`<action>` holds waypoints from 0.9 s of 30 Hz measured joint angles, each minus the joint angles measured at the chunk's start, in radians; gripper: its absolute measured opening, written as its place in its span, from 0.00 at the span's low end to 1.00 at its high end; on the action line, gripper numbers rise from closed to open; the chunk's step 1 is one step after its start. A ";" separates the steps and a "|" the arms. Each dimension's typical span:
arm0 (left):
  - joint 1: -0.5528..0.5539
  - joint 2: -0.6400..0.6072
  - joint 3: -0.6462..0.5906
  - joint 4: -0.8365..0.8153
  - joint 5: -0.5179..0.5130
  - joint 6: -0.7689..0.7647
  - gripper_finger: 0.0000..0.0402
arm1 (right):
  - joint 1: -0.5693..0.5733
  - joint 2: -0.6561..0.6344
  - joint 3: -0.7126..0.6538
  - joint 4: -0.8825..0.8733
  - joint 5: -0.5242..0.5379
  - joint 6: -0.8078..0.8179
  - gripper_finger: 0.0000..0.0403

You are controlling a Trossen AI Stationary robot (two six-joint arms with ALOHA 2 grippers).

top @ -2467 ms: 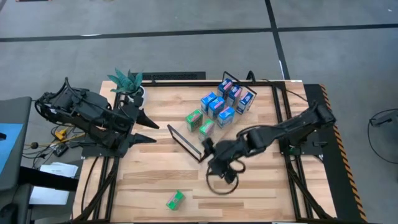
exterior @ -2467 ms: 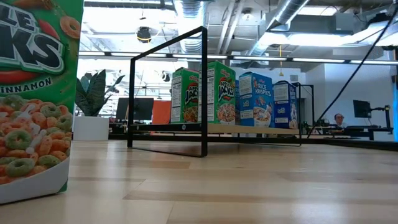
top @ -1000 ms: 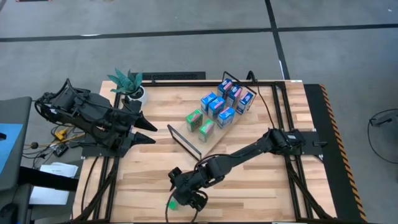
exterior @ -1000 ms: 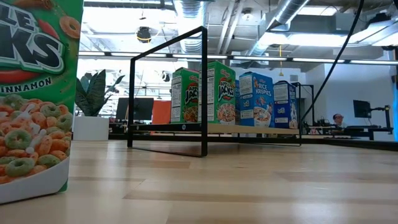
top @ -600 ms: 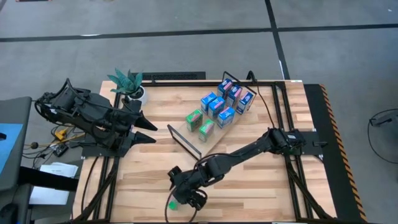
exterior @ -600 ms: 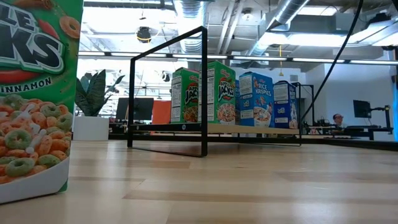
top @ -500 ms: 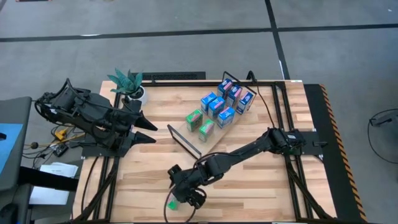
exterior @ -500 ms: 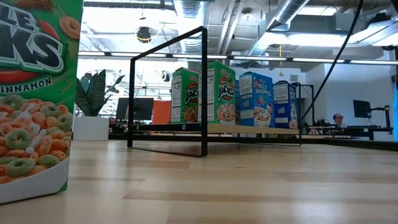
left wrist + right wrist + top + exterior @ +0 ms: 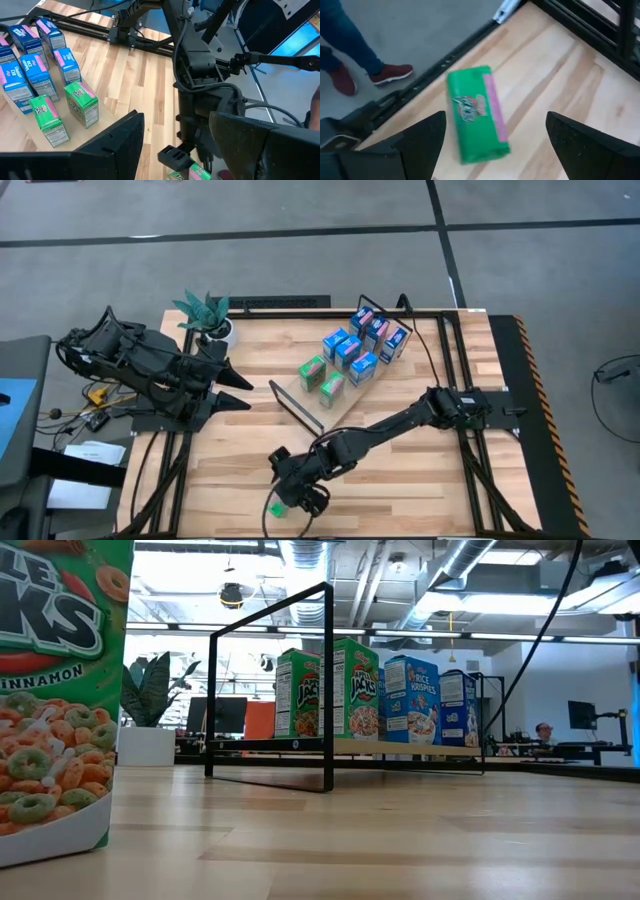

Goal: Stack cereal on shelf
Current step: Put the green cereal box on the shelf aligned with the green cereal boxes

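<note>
Six blue boxes (image 9: 348, 352), two green boxes (image 9: 312, 372) on shelf (image 9: 342, 404); third green box (image 9: 475, 114) below spread right end effector (image 9: 298, 498).

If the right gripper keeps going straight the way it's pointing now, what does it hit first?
Most likely the green cereal box lying flat near the table's front edge. The right gripper is open, its fingers either side of that line. How much gap remains is hard to judge.
</note>
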 joint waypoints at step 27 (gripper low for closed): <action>0.000 0.000 0.000 -0.019 0.000 0.003 0.53 | -0.018 0.021 0.000 -0.029 -0.053 0.005 0.76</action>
